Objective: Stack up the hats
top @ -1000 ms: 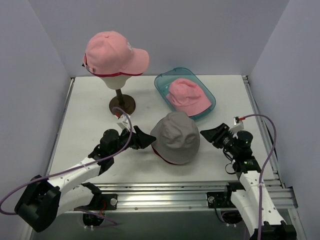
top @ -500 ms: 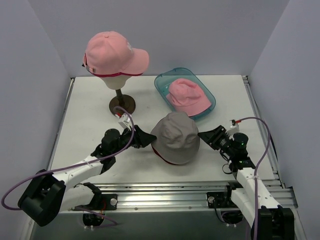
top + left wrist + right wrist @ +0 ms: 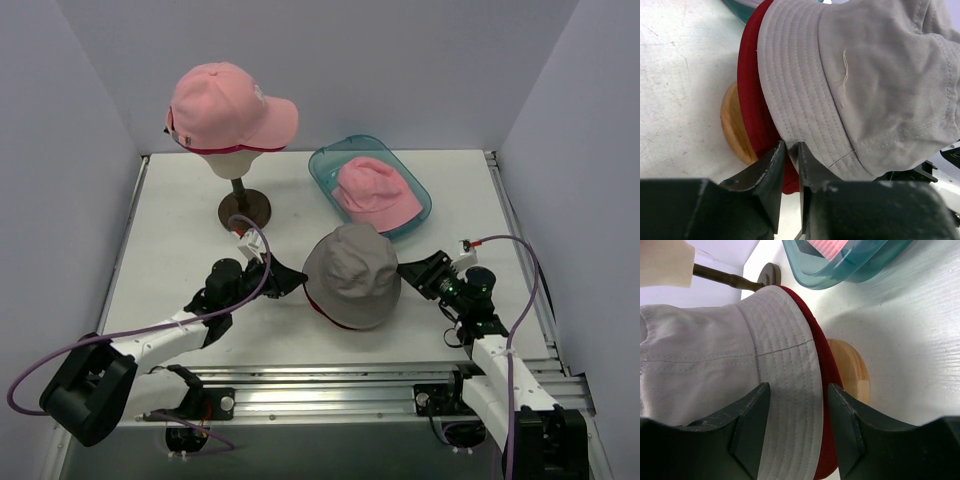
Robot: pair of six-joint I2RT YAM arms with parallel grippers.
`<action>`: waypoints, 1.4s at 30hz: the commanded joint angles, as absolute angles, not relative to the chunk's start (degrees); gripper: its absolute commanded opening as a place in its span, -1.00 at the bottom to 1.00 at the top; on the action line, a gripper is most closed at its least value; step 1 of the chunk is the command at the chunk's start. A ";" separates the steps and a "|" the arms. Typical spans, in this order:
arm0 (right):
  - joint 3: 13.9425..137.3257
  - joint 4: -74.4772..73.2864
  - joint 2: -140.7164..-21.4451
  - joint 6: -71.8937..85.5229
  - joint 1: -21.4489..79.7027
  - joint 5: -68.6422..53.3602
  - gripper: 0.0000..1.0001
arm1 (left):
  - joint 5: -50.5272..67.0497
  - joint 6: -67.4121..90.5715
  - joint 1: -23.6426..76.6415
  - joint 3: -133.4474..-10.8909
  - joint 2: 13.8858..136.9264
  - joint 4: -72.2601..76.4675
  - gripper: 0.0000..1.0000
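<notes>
Left wrist view: we find the left gripper (image 3: pixel 791 150) with jaws nearly together on the left brim of the dark red hat (image 3: pixel 865 90) (grey side outward), apparently pinching it, though the fabric between the tips is hard to see. The right gripper (image 3: pixel 797 390) stands open, straddling the opposite brim. The hat sits on a wooden disc (image 3: pixel 732 127), near the teal tray (image 3: pixel 320 168).

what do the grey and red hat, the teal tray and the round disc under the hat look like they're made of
Grey and dark red bucket hat: woven cotton-like cloth, matt, with stitched rows and a loose thread. Clear teal tray: glossy see-through plastic, probably. Tan round disc under the hat: likely wood, smooth; faint grain.
</notes>
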State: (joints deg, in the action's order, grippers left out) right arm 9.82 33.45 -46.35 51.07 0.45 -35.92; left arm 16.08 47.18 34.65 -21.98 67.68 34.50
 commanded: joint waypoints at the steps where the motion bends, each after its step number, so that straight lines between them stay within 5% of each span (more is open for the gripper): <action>1: 9.67 36.12 -47.11 50.19 0.26 -36.65 -0.09 | 15.82 46.32 34.45 -21.88 68.11 38.41 -0.52; 9: 7.65 38.76 -46.32 51.77 0.35 -37.27 -0.12 | 15.47 46.32 34.45 -22.06 69.52 38.76 -0.94; 20: 6.59 42.27 -42.81 55.72 0.26 -39.64 -0.08 | 15.38 46.93 34.54 -22.15 71.28 40.25 -0.95; 28: 6.07 43.59 -43.77 56.16 0.35 -38.32 -0.41 | 15.38 47.81 34.89 -21.53 72.68 42.71 -0.95; 33: 7.12 44.39 -47.19 55.11 0.26 -37.53 -0.97 | 15.73 47.64 35.07 -22.32 73.30 42.28 -0.95; 42: 6.94 39.73 -48.69 51.25 0.26 -32.88 -1.00 | 13.80 46.06 35.86 -23.47 72.15 38.41 -0.95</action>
State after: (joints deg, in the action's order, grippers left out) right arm 6.00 40.77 -48.42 54.57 0.40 -35.83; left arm 14.74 47.40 35.44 -21.61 73.01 37.87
